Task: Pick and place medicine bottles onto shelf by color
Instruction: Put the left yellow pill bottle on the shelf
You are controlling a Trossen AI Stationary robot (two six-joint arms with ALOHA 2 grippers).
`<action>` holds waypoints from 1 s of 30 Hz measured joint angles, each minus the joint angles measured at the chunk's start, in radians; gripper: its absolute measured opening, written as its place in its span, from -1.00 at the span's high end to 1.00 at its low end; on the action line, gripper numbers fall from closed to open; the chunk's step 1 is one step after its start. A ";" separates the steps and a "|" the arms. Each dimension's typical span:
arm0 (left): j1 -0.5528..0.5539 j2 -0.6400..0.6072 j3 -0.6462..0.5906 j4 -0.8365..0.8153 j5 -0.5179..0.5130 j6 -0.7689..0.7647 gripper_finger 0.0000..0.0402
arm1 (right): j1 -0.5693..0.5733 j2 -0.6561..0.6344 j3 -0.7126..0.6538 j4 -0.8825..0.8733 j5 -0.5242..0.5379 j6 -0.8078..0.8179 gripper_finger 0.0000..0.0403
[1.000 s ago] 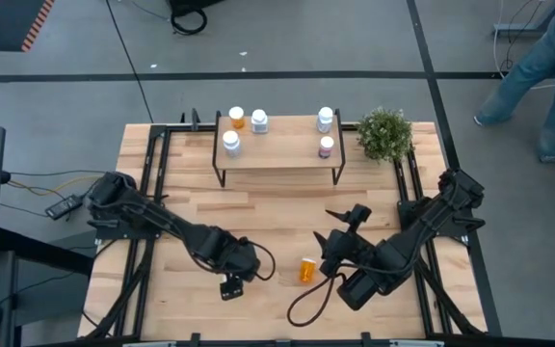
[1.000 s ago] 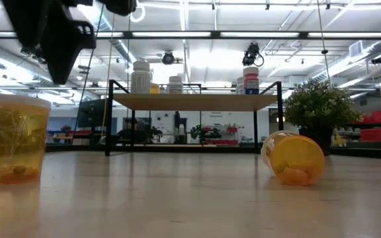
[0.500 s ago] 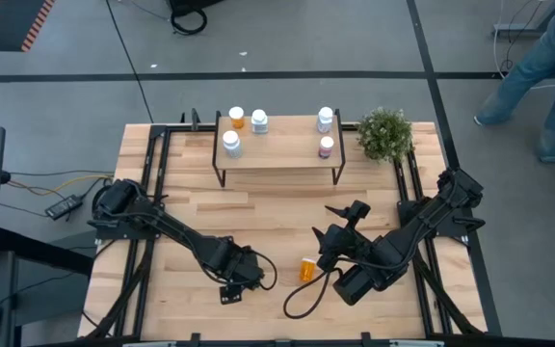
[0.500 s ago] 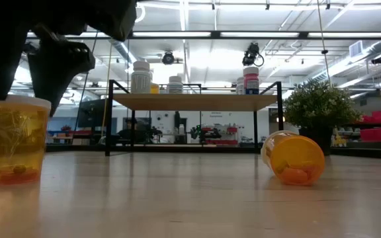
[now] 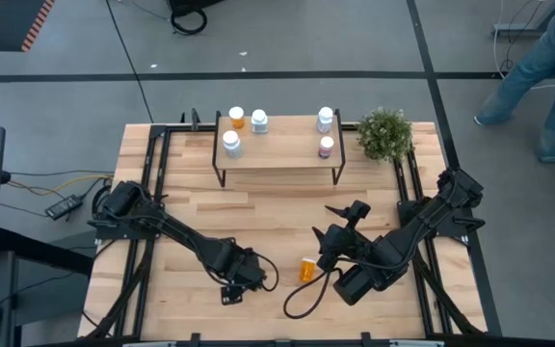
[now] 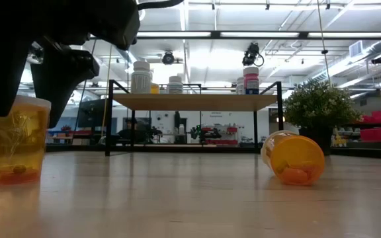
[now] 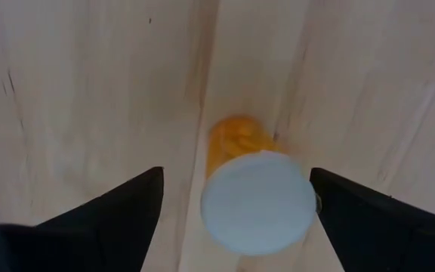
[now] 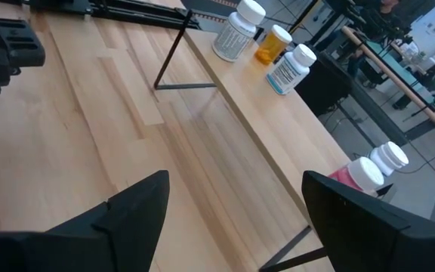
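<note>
The left gripper [image 7: 232,204] is hanging wide open over an upright white-capped orange bottle [image 7: 255,198] near the table's [image 5: 287,212] front edge, one finger on each side, neither touching. Just beside it, a second orange bottle [image 5: 307,269] is lying on its side. The right gripper [image 8: 232,211], also wide open and empty, is hovering nearby. Five bottles are standing on the shelf [image 5: 282,154] by the back edge.

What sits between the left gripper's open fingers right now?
In the left wrist view, an upright orange pill bottle with a white cap stands between the left gripper's fingers, not yet touched.
</note>
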 joint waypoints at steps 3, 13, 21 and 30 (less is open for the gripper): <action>0.001 -0.001 0.000 -0.001 0.001 0.001 -0.60 | 0.000 0.000 0.000 -0.004 0.000 0.001 -0.55; 0.001 -0.001 0.000 -0.005 0.003 0.002 -0.30 | 0.000 0.000 0.000 -0.004 0.000 0.001 -0.55; 0.002 -0.003 0.000 -0.006 0.005 0.011 -0.08 | 0.000 0.000 0.000 -0.004 0.000 0.001 -0.55; 0.016 -0.006 0.011 -0.031 0.008 0.023 -0.18 | 0.000 0.000 0.000 -0.004 0.000 0.003 -0.55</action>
